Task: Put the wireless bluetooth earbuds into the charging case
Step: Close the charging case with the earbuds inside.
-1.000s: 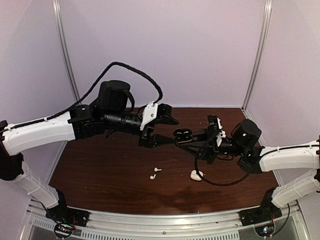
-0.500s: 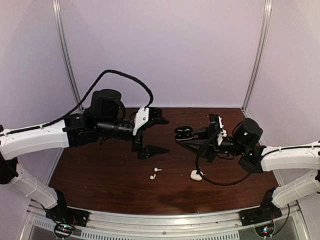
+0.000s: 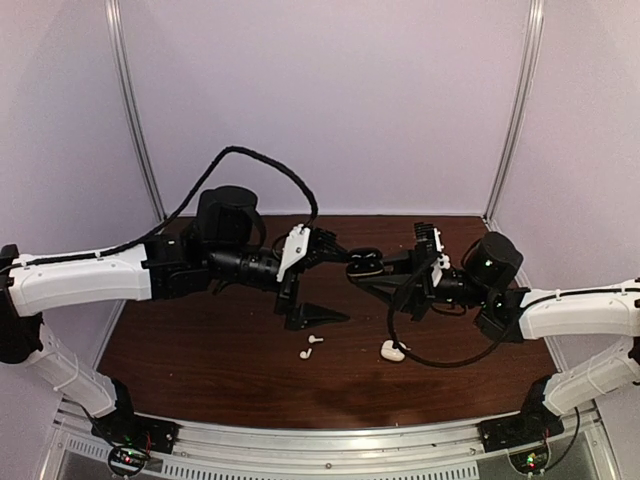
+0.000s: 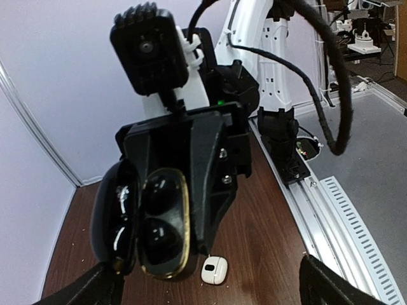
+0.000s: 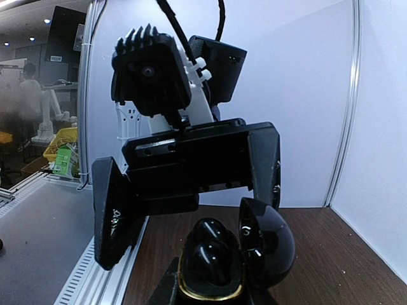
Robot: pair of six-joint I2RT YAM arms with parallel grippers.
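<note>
The wireless bluetooth earbuds [image 3: 305,353] that are white, two of them, lie close together on the brown table [image 3: 200,360], near the front middle. The left arm [image 3: 90,275] reaches in from the left, stretched out almost flat above the table. The left claw [image 3: 325,282] is spread wide, one finger up and one finger down, with nothing in it. Its top finger is just beside the charging case [image 3: 365,265]. The right arm [image 3: 570,312] reaches in from the right, and the right claw [image 3: 378,270] is squeezed tight on the black charging case, holding it up in the air. The case is open, with a gold rim and its lid tipped back. Shiny black round shapes sit inside, but it is hard to tell if they are black earbuds or just hollows. A little white case [image 3: 392,351] lies on the table below the right claw. In the left wrist view, the left claw's own fingers are cut off at the bottom corners
</note>
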